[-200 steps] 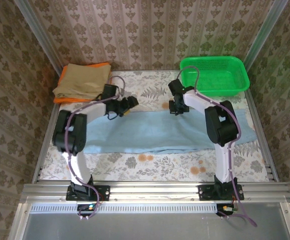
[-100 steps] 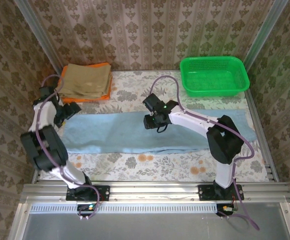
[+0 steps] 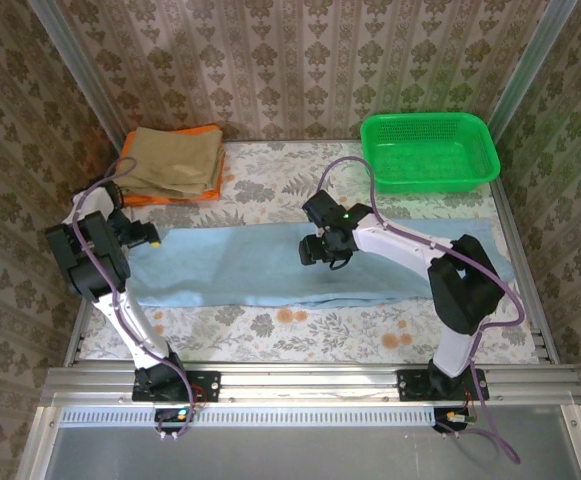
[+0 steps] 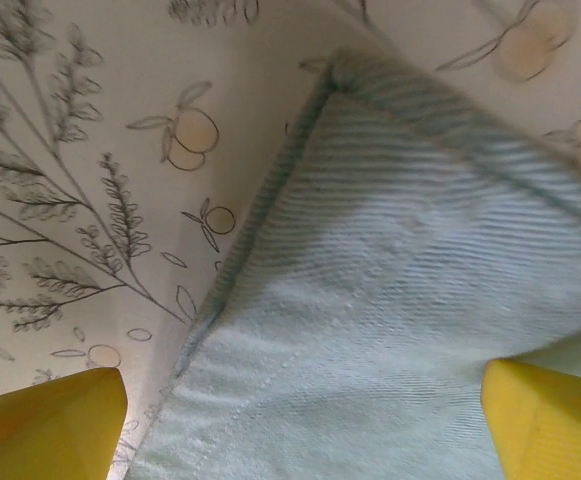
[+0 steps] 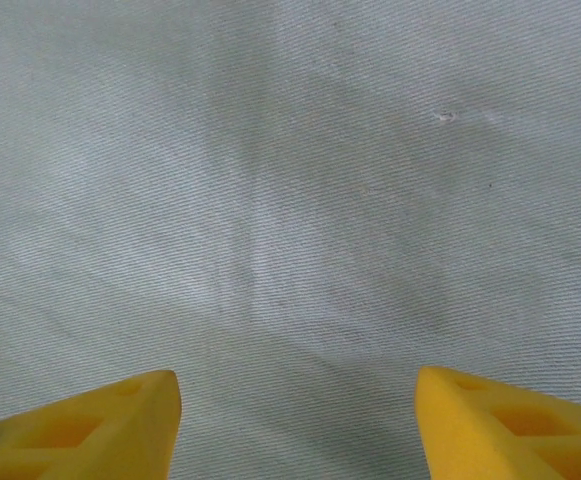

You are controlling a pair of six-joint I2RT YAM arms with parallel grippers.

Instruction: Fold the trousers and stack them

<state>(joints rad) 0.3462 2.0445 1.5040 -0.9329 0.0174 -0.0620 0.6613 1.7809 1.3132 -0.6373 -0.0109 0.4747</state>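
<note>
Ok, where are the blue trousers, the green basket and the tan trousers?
blue trousers (image 3: 230,262), top view, middle of the flat cloth
green basket (image 3: 425,184), top view, near rim
tan trousers (image 3: 170,160), top view, top of the folded pile

The trousers (image 3: 310,265) are plain light sky-blue, with a fine ribbed weave seen close up. The table (image 3: 270,185) cover is cream, printed with grey leafy sprigs and small orange fruits. Far right, the basket (image 3: 425,186) is bright green. Far left, tan khaki trousers (image 3: 170,160) lie on an orange cloth (image 3: 185,196). The walls (image 3: 290,60) have beige damask paper. The left gripper (image 4: 300,420) and right gripper (image 5: 295,425) have yellow fingertips.
</note>
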